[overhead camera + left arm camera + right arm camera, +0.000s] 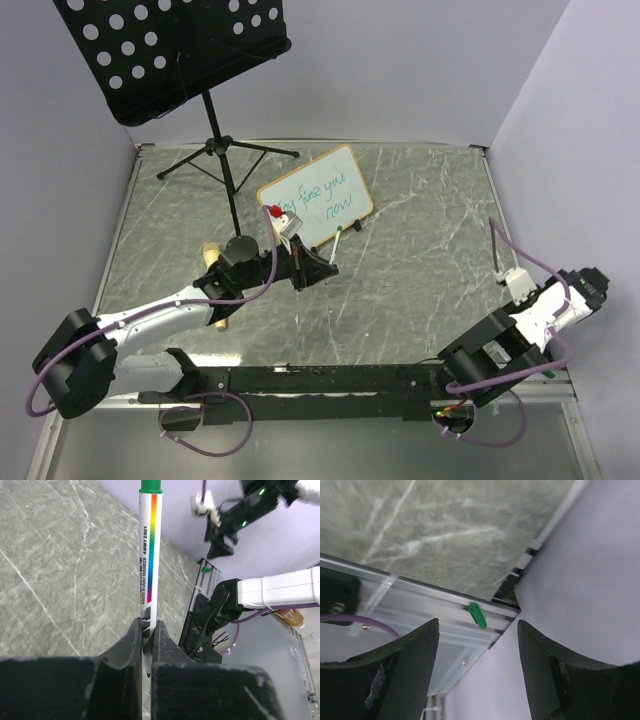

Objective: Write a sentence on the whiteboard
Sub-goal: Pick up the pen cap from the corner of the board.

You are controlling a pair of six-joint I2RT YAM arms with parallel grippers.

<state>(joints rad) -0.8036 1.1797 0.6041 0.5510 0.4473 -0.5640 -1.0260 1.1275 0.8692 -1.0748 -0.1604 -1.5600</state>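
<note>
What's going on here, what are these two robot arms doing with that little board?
The left gripper is clamped on a whiteboard marker and holds it at the lower edge of the whiteboard, which leans upright on the table and already carries a few words in green. Whether the tip touches the board cannot be made out. The right gripper is off at the near right corner, open and empty, above a small green piece, possibly the marker's cap, lying on the metal rail.

tan-framed whiteboard, rainbow-striped marker, grey-veined table
</note>
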